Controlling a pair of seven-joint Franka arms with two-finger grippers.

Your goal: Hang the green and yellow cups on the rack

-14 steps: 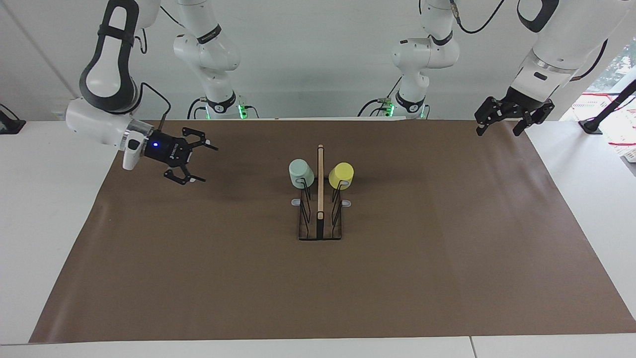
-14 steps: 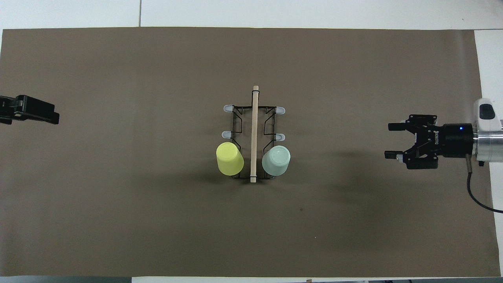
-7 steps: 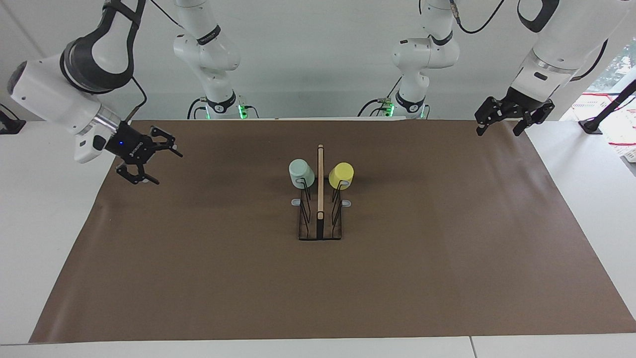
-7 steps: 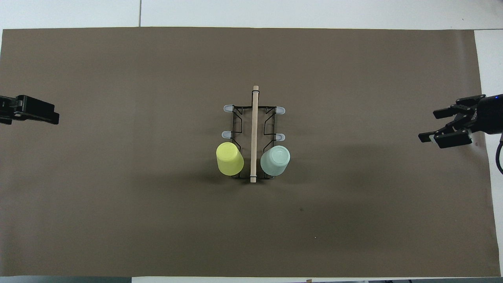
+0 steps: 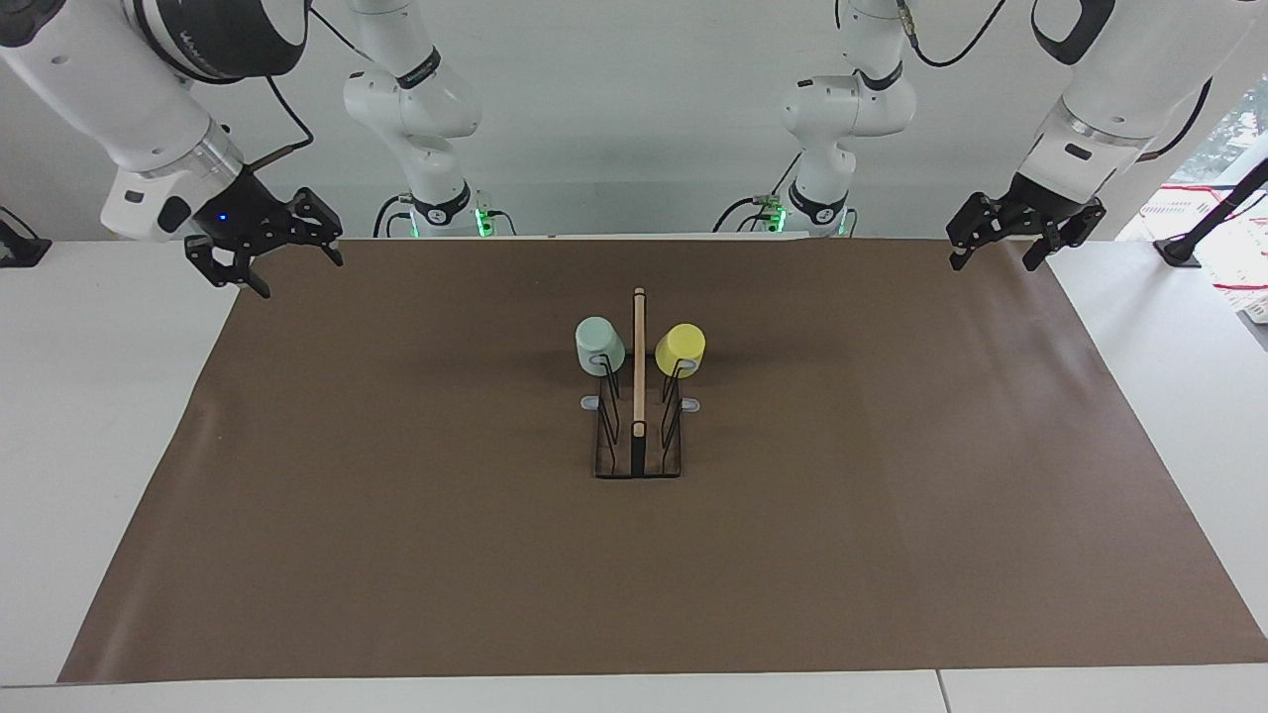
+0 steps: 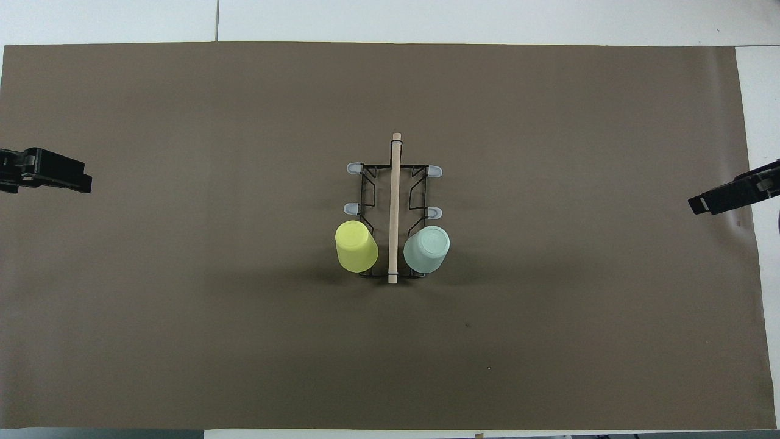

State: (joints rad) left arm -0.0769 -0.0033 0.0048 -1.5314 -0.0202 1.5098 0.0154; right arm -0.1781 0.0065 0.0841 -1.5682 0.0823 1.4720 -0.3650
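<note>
A: What sits nearest the robots?

B: The two arms' own ends; the right hand (image 5: 265, 259) hangs in the air over the side edge of the brown mat (image 5: 396, 555) at the right arm's end of the desk (image 5: 99, 396), fingers apart and holding nothing; the left hand (image 5: 1001, 244) hangs over the mat's side edge at the left arm's end, fingers likewise apart and empty; in the overhead view only a dark tip of each shows at the edges.

A: And the cups?

B: Both are on the rack (image 5: 638, 436), which stands in the middle of the mat, well apart from both hands; the yellow cup (image 5: 681, 349) sits upside down on a prong on the side toward the left arm's end; the green cup (image 5: 600, 346) sits upside down on a prong on the side toward the right arm's end; both hang on the pair of prongs nearest the robots, one on each side of the wooden centre bar (image 5: 639, 366).

A: Farther out?

B: The other four grey-tipped prongs (image 6: 354, 209) stand bare, two on each side of the bar; the rack's flat base rests on the mat; past it lies only bare mat up to the desk's edge.
</note>
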